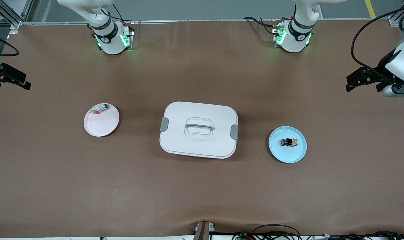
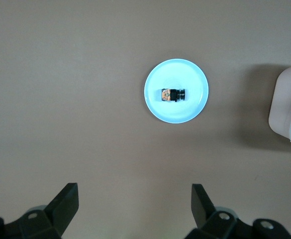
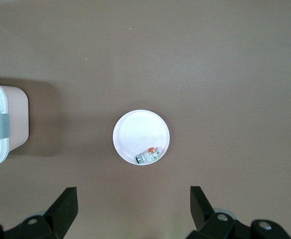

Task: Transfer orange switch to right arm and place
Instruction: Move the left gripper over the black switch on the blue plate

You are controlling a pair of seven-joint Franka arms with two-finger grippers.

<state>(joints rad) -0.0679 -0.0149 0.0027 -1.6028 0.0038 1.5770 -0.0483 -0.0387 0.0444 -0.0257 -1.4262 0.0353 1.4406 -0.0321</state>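
The orange switch point(image 1: 289, 142) lies on its side in the middle of a light blue plate point(image 1: 297, 155) toward the left arm's end of the table; it also shows in the left wrist view point(image 2: 172, 94) on that plate point(image 2: 176, 112). My left gripper point(image 1: 352, 81) hangs high at that end of the table, open and empty point(image 2: 135, 199). My right gripper point(image 1: 25, 82) hangs high at the right arm's end, open and empty point(image 3: 134, 201). Both arms wait.
A white lidded box point(image 1: 198, 140) with grey clips and a clear handle stands mid-table between the plates. A white plate point(image 1: 101, 125) toward the right arm's end holds a small white piece with orange and green bits point(image 1: 100, 108), also in the right wrist view point(image 3: 149, 155).
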